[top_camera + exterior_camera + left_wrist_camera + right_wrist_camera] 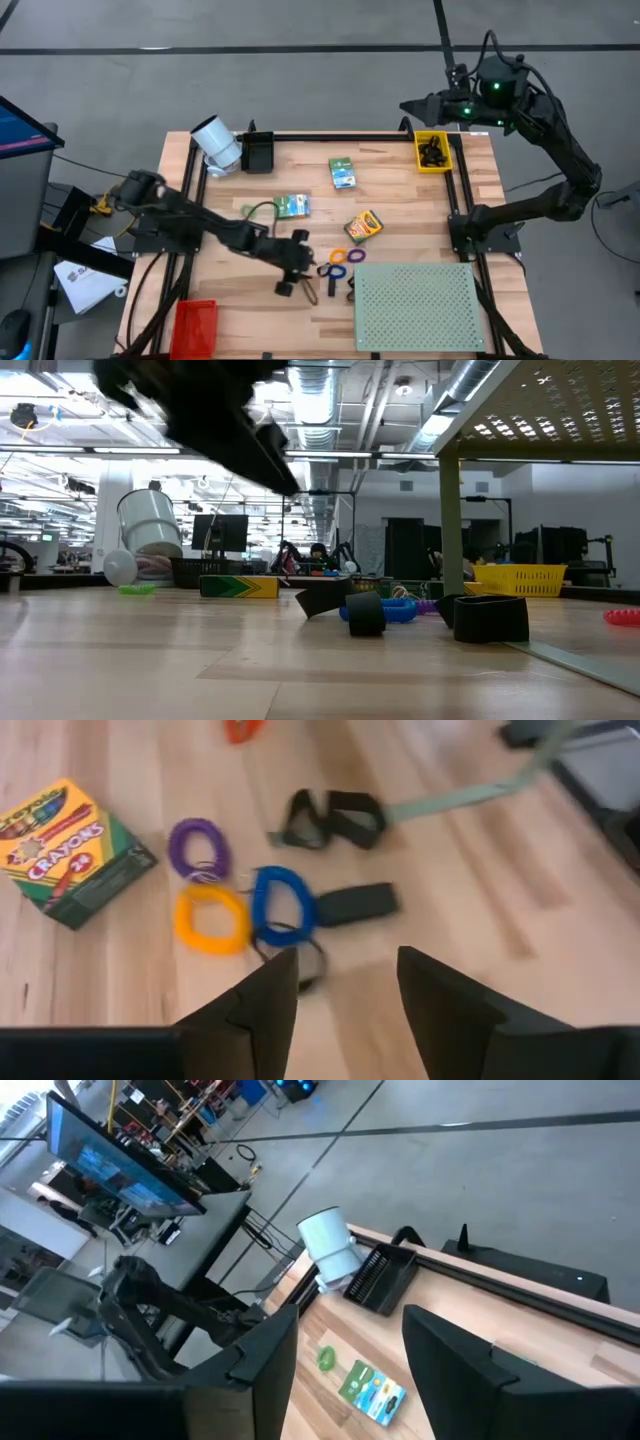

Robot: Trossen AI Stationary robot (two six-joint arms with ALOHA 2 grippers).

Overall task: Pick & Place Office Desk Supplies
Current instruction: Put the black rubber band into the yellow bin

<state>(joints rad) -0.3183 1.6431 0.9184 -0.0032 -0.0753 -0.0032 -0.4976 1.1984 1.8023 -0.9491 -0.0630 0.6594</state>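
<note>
My left gripper (345, 1010) hangs open above the table's near middle (310, 262), short of a cluster of supplies. The cluster holds a purple ring (198, 848), an orange ring (210, 918), a blue ring (283, 905) and some black clips (355, 903) (335, 818), all lying flat on the wood. The crayon box (363, 226) and two green boxes (343, 172) (292, 206) lie flat farther back. My right gripper (345, 1370) is raised and open with nothing between its fingers, beyond the table's far right corner (410, 105).
A yellow bin (447, 155) with black clips stands at the far right. A red bin (194, 322) sits at the near left. The pale green perforated board (418, 305) fills the near right. A white cylinder (217, 143) and a black tray (257, 152) stand at the far left.
</note>
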